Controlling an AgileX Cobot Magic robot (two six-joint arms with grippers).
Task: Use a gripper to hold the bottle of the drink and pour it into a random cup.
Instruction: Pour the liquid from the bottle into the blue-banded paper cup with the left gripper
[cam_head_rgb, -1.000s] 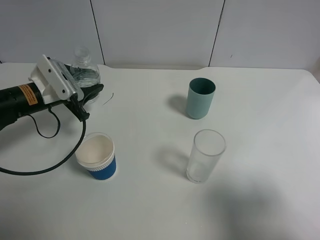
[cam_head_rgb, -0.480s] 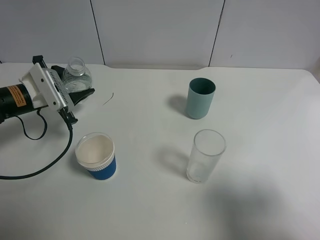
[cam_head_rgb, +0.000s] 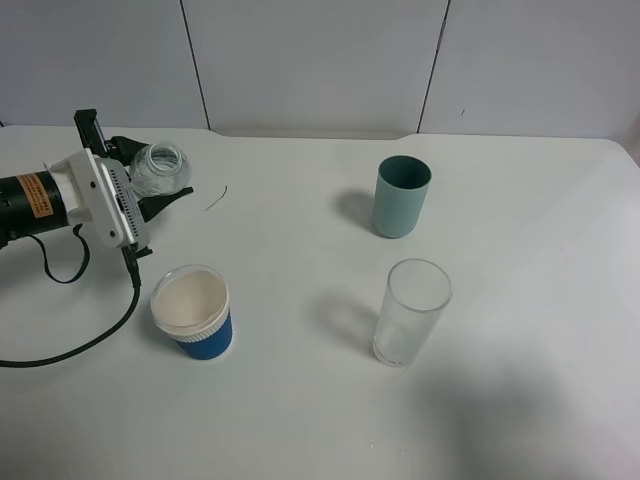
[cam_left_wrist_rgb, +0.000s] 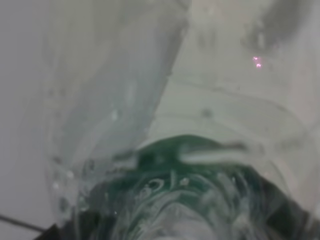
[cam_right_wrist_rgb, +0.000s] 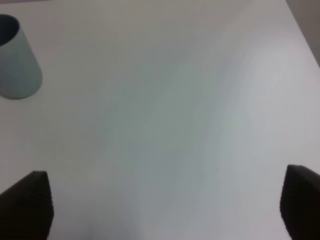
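In the high view my left gripper (cam_head_rgb: 148, 178) is shut on the bottle of the drink (cam_head_rgb: 158, 166), at the far left above the table. The clear bottle is tilted, and its open mouth points toward the front right. The bottle (cam_left_wrist_rgb: 165, 125) fills the left wrist view, where something green shows through the plastic and my fingers are hidden. The cup (cam_head_rgb: 192, 312), blue with a white ribbed rim, stands upright in front of the gripper and a little to its right. My right gripper (cam_right_wrist_rgb: 162, 205) stands open over bare table, and the high view does not show it.
A teal plastic cup (cam_head_rgb: 402, 196) stands right of centre toward the back, and the right wrist view shows the teal cup (cam_right_wrist_rgb: 15, 57) too. A tall clear glass (cam_head_rgb: 410, 312) stands in front of it. A black cable (cam_head_rgb: 90, 330) loops on the table beside the blue cup.
My left arm has turned with the bottle. The bottle went from upright to tilted, its mouth swinging toward the front right. The cups have not moved.
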